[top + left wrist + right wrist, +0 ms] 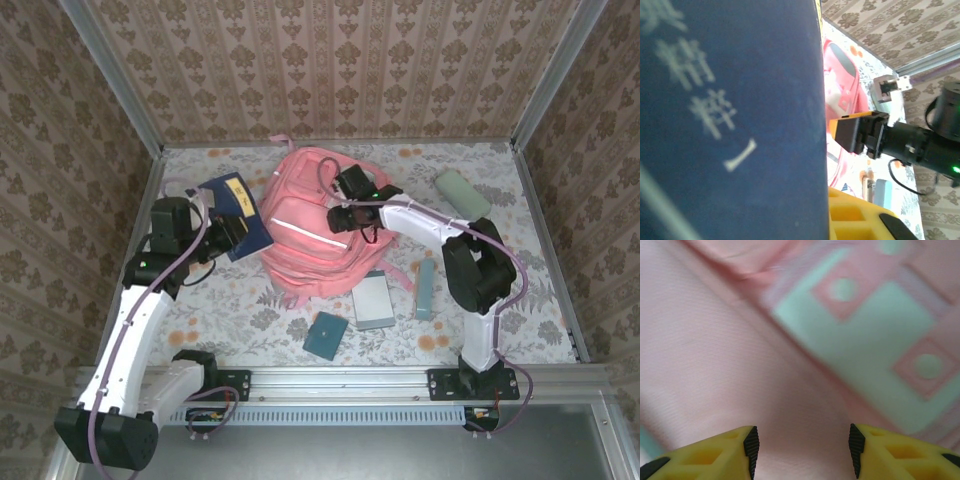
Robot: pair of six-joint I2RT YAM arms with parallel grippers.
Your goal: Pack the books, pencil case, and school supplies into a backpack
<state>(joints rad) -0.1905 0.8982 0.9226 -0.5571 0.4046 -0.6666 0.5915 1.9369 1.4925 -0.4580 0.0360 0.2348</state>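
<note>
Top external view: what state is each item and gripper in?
Navy book with yellow label: lifted, tilted, gripped.
Left gripper: shut on that book.
Large pink fabric backpack: lying on the table, front up.
Right gripper: open, over the backpack.
Pale mint-green soft pencil case: lying loose on the table.
Thin grey-white book: flat on table.
Slim pale-teal bar-shaped box: flat on table.
Small square dark-teal pad: flat on table.
</note>
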